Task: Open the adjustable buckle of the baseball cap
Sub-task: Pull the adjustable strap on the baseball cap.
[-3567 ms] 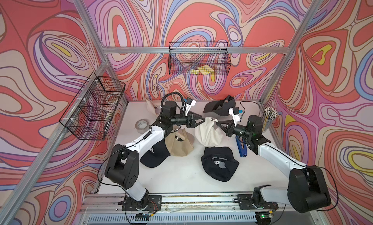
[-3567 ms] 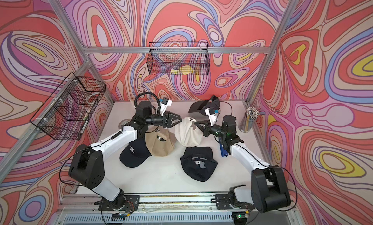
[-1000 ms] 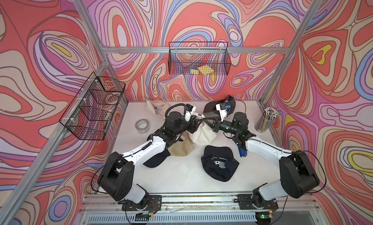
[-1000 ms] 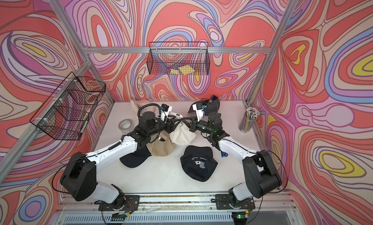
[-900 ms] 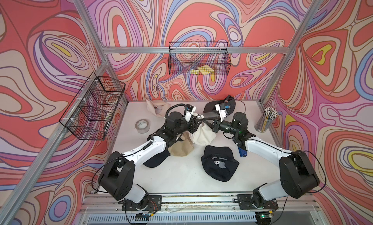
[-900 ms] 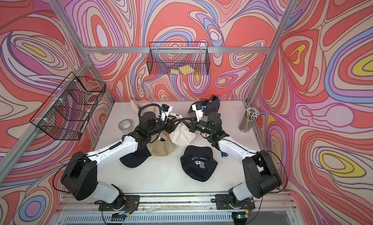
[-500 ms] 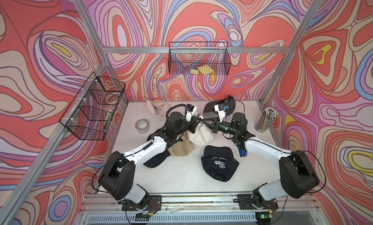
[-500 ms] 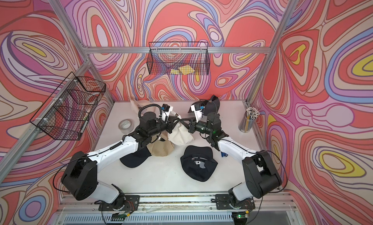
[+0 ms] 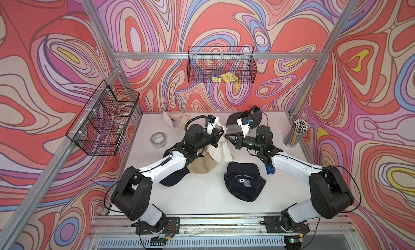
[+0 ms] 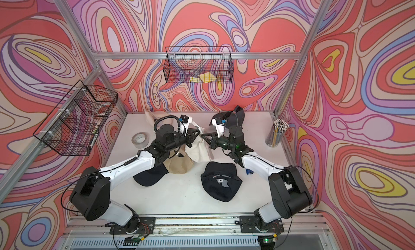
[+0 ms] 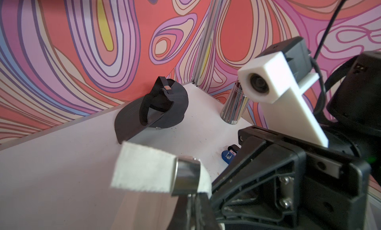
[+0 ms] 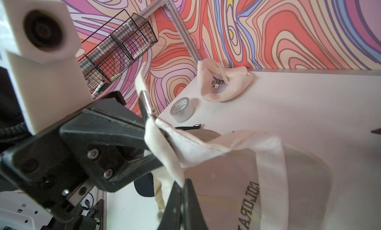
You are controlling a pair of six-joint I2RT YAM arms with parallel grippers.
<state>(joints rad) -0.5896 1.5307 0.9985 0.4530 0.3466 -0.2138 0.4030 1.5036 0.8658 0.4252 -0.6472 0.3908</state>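
Table (image 9: 202, 204) bears perhaps six caps (image 9: 244, 183); left tool (image 11: 193, 196) and right tool (image 12: 182, 189) pinch cream strap (image 11: 144, 169).

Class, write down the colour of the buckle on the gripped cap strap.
Silver. The buckle shows best in the left wrist view, on the cream strap.

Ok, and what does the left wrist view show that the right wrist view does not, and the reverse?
Only the left wrist view: the black cap near the wall, the pencil cup and a small blue object. Only the right wrist view: the tape roll, the wire basket, a cream cap by the wall and the printed front of the held cap. Both: the cream strap with its metal buckle, the left gripper and the right gripper shut on it, and the white table.
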